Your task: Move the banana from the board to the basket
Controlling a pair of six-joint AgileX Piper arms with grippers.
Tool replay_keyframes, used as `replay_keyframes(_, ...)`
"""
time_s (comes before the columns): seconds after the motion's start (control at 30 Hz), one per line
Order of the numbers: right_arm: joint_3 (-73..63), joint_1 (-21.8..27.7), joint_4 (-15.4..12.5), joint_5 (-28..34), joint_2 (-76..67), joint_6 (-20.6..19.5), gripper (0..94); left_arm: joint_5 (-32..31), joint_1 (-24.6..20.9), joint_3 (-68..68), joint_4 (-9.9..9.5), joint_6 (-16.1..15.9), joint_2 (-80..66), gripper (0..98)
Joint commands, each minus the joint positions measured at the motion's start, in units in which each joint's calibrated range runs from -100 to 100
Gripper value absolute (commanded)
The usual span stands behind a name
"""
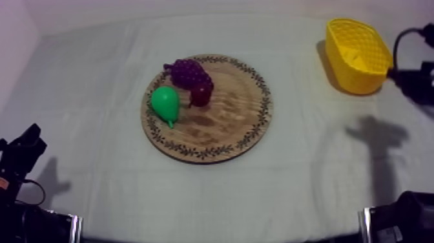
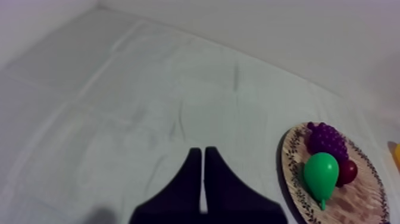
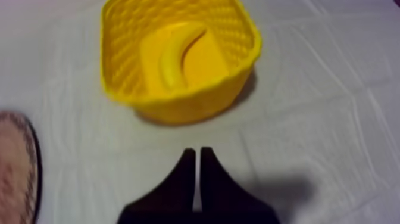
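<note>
1. Banana [image 3: 178, 50]: lies inside the yellow basket [image 3: 178, 108], curved, on the basket floor; nothing grips it.
2. Basket stands on the counter [image 1: 303, 194] at the far right, well apart from the wooden board [image 1: 239, 129]. Grey-white cloth covers the counter.
3. Board sits approx. mid-counter, round w/ patterned rim. On it are 3 fruits: pear [image 1: 165, 102], green, at the board's left side; bunch of grapes [image 1: 188, 71], purple, toward the far rim; small red fruit [image 1: 201, 95] just beside the grapes and near the pear.
4. Right jaws: pressed together into a narrow black wedge, pinching nothing. They hang above bare cloth just short of the basket, pointing at its near wall, clear of it.
5. Right arm [image 1: 416, 81] comes in at the top view's upper right, beside the basket; its shadow falls on the cloth betw. basket and near edge.
6. Left jaws: also pressed together as a wedge, holding nothing, over bare cloth. In the left wrist view the board w/ pear, grapes and red fruit lies off to one side, apart from the jaws.
7. Left arm [image 1: 19, 161] sits low at the top view's left edge, well apart from the board.
</note>
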Motion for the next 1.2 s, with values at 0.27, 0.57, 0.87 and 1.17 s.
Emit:
replay_keyframes(0.27, 21.8, -3.2, -0.7, 14.3, -39.2, 4.5, 0.4, 0.0, 0.0, 0.0, -0.01, 0.0, 0.0, 0.1)
replay_keyframes(0.57, 21.7, -2.4, -0.4, 22.0, -50.9, 2.6, 0.3, 0.0, 0.0, 0.0, -0.01, 0.0, 0.0, 0.1)
replay_keyframes(0.87, 21.7, -1.6, 0.1, 23.2, -54.4, 0.7, 0.2, 0.0, 0.0, 0.0, -0.01, 0.0, 0.0, 0.1)
replay_keyframes(1.17, 22.5, -1.4, 0.2, 19.8, -54.6, 7.9, 0.2, 0.0, 0.0, 0.0, -0.01, 0.0, 0.0, 0.1)
